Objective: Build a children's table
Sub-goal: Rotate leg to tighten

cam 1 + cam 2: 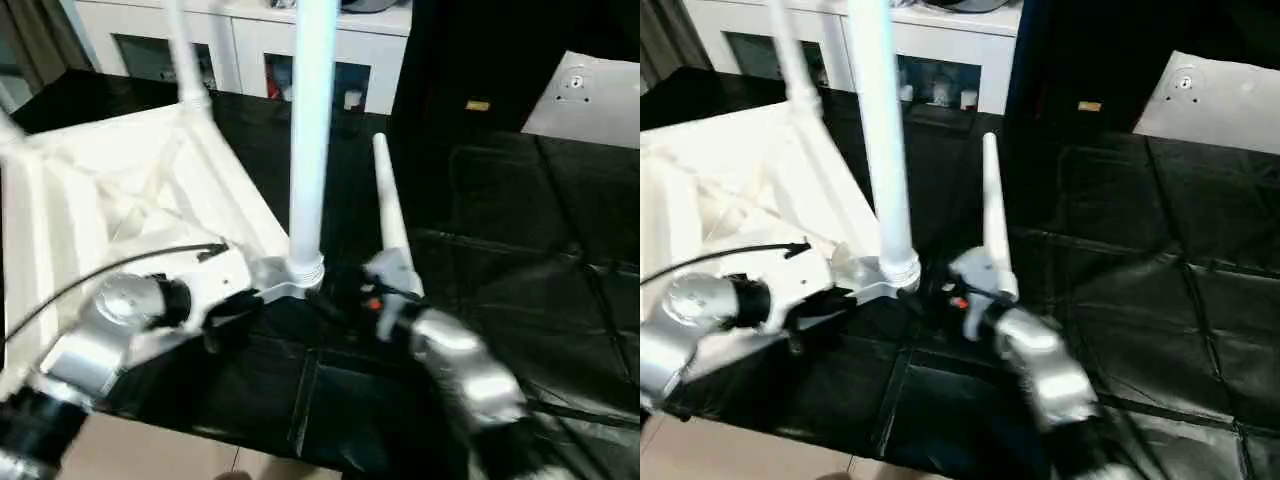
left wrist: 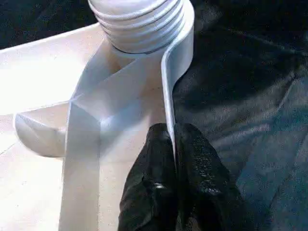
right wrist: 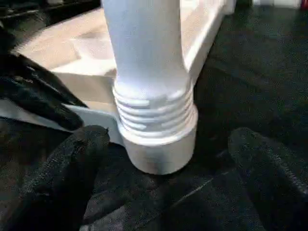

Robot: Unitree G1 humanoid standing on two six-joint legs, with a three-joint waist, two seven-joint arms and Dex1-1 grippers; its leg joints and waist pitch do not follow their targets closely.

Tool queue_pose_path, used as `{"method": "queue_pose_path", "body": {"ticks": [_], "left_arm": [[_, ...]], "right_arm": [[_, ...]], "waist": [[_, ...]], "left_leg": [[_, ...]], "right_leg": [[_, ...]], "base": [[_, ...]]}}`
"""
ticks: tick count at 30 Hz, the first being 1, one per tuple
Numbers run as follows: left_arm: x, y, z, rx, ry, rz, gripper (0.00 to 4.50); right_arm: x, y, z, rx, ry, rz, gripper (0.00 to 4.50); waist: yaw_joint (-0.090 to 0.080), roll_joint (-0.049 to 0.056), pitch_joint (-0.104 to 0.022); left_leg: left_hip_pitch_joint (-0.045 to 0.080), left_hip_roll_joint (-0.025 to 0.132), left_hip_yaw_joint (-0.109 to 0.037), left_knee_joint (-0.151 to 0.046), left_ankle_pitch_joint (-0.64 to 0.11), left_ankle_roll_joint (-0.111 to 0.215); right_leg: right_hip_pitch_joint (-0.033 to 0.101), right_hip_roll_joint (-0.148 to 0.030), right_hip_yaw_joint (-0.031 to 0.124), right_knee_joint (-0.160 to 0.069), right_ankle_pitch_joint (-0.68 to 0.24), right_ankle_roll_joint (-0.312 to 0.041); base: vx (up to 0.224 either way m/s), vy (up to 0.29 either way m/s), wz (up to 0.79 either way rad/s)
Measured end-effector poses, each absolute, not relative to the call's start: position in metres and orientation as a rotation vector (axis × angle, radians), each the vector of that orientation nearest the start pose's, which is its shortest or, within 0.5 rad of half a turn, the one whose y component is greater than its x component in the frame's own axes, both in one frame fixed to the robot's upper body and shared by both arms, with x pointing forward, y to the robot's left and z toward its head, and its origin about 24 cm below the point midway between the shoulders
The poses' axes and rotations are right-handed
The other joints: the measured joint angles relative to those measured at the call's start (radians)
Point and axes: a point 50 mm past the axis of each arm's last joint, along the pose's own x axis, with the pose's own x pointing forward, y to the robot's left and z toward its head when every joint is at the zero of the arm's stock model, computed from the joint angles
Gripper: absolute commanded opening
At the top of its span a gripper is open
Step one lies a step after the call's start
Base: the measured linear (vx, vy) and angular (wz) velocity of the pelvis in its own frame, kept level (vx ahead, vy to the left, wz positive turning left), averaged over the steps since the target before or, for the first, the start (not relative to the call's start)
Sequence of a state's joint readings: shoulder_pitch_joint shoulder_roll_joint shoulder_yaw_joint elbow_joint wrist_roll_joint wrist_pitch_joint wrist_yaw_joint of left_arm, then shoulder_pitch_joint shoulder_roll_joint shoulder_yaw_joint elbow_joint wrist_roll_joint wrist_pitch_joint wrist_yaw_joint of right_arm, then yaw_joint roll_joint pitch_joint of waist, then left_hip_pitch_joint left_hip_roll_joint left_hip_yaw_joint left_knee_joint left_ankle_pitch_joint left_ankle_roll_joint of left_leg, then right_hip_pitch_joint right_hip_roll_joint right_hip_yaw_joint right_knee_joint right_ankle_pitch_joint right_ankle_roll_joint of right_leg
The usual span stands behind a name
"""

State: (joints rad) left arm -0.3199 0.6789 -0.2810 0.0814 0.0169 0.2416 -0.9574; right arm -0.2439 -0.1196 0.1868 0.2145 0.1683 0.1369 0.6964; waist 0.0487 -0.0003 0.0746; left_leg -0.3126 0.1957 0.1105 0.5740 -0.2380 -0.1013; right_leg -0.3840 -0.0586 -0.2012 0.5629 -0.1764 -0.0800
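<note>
Children's table [image 1: 120,190]: white plastic, lying upside down on the black-covered surface [image 1: 520,260], ribbed underside facing up, toward the robot's left.
Near corner leg [image 1: 312,130]: a long white tapered leg standing upright in the corner socket [image 3: 159,144] nearest the robot; several thread rings show above the socket's rim, so it is not seated to the bottom.
Far corner leg [image 1: 185,55]: another white leg rising from the corner at the back of the tabletop.
Loose leg [image 1: 388,205]: a slimmer white leg just right of the near corner, lying flat with its tip toward the cabinet; its lower end is hidden behind the right arm's wrist.
Left tool [image 2: 174,159]: the two black fingers are pinched together on the thin rim wall of the tabletop, just beside the near corner socket.
Right tool [image 3: 168,178]: fingers spread wide, one on each side of the socket's base, with a clear gap to the plastic on both sides; nothing gripped.
Arms: both silver forearms reach in from the near edge and meet at that same corner.
Cabinet [image 1: 240,45]: white, with glass-fronted compartments, standing behind the black surface.
White panel [image 1: 585,100]: lies flat at the far right of the black covering, well apart from the table.
</note>
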Motion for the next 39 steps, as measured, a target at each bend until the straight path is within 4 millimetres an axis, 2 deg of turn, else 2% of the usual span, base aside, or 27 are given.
{"method": "queue_pose_path", "body": {"ticks": [9,14,15,16,17,20,30,36,39], "left_arm": [[0.282,0.193,0.072,0.651,0.422,-1.125,0.00],[0.284,0.193,0.068,0.529,0.463,-1.077,0.00],[0.284,0.194,0.068,0.506,0.475,-1.068,0.00],[0.284,0.195,0.068,0.493,0.482,-1.063,0.44],[0.284,0.195,0.067,0.474,0.487,-1.058,0.55],[0.283,0.196,0.062,0.417,0.493,-1.012,0.60],[0.284,0.193,0.060,0.419,0.477,-1.001,0.60],[0.290,0.188,0.060,0.490,0.452,-1.020,0.04],[0.292,0.187,0.061,0.515,0.442,-1.027,0.04]], "right_arm": [[0.268,-0.100,0.060,-0.058,0.124,0.989,4.43],[0.261,-0.105,0.059,-0.059,0.165,1.005,4.43],[0.260,-0.105,0.059,-0.064,0.171,1.009,4.43],[0.259,-0.106,0.060,-0.067,0.177,1.012,4.50],[0.258,-0.106,0.060,-0.070,0.190,1.023,4.50],[0.249,-0.104,0.057,-0.083,0.218,1.078,4.50],[0.246,-0.099,0.058,-0.089,0.219,1.101,4.50],[0.246,-0.096,0.057,-0.106,0.222,1.104,4.50],[0.247,-0.097,0.057,-0.114,0.223,1.096,4.50]], "waist": [[0.027,0.000,0.000],[0.037,0.001,-0.001],[0.037,0.001,-0.001],[0.036,0.001,-0.001],[0.035,0.001,-0.001],[0.035,0.001,-0.001],[0.038,0.003,-0.002],[0.038,0.003,-0.002],[0.031,0.002,-0.002]], "left_leg": [[0.000,0.000,0.003,0.000,0.000,-0.001],[0.001,0.000,0.004,0.002,0.001,-0.002],[0.001,0.000,0.005,0.002,0.001,-0.002],[0.001,0.000,0.005,0.002,0.001,-0.002],[0.001,0.000,0.005,0.002,0.001,-0.002],[0.001,0.001,0.006,0.002,0.001,-0.002],[0.001,0.001,0.006,0.004,0.001,-0.003],[0.001,0.001,0.006,0.006,0.001,-0.003],[0.000,0.001,0.006,0.006,0.001,-0.003]], "right_leg": [[0.000,0.000,0.001,0.000,0.000,0.000],[0.000,0.000,0.001,0.002,0.000,0.000],[0.000,0.000,0.002,0.002,0.001,0.000],[0.000,0.000,0.002,0.002,0.001,0.000],[0.000,0.000,0.002,0.002,0.001,0.001],[0.000,0.000,0.002,0.002,0.001,0.001],[0.000,0.000,0.002,0.002,0.002,0.002],[0.001,0.000,0.002,0.001,0.003,0.003],[0.001,0.000,0.003,0.001,0.003,0.004]], "base": [[0.000,0.000,0.00],[0.000,0.000,0.00],[0.000,0.000,0.00],[0.000,0.000,0.00],[0.000,0.000,0.00],[0.000,0.000,0.00],[0.000,0.000,0.00],[0.000,0.000,0.00],[0.000,0.000,0.00]]}}
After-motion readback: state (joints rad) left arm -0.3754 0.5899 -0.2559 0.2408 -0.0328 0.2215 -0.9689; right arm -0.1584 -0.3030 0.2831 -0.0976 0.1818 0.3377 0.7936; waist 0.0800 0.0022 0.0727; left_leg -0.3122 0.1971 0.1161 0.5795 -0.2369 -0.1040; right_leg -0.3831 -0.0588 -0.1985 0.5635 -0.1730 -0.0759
